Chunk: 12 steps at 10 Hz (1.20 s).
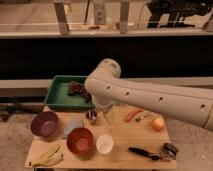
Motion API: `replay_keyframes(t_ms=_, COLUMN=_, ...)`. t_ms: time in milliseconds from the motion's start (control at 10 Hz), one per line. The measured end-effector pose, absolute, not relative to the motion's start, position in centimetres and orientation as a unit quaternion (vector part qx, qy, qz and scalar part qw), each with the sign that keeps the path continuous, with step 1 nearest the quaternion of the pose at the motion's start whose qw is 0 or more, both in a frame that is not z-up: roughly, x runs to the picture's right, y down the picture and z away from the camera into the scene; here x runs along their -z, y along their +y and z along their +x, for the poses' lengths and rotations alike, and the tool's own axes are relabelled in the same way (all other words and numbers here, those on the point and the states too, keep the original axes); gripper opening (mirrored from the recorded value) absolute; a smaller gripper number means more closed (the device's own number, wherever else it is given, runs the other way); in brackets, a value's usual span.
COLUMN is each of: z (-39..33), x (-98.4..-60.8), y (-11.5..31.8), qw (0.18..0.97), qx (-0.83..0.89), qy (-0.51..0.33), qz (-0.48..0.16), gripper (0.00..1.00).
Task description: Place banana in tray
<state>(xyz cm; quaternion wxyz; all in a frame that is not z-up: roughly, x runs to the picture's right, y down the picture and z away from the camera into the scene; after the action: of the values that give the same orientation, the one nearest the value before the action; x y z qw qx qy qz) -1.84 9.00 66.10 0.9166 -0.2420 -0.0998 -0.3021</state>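
The pale yellow banana (47,157) lies flat at the table's front left corner, with nothing touching it. At the back left stands the dark green tray (59,100), holding a dark bunch of grapes (77,89). My white arm reaches in from the right, its elbow over the tray's right edge. The gripper (106,114) hangs below the elbow, high above the middle of the table, well to the right of and behind the banana. It is open and holds nothing. The arm hides most of it.
A purple bowl (44,123), an orange bowl (80,141), a white cup (104,144) and a pale dish (72,125) stand between gripper and banana. A small dark cup (91,116) is beside the gripper. An orange-red carrot piece (132,115), round fruit (158,123) and black tool (145,151) lie on the right.
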Motion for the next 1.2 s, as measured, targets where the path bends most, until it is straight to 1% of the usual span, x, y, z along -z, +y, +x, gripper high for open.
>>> replay_keyframes(t_ms=800, z=-8.4, x=-66.3, y=8.2, qw=0.908, qx=0.328, qy=-0.123, qz=-0.229, gripper=0.80)
replay_keyframes(t_ms=1200, z=-10.4, x=-66.6, y=8.1, qw=0.909, qx=0.329, qy=-0.129, qz=-0.221, gripper=0.80)
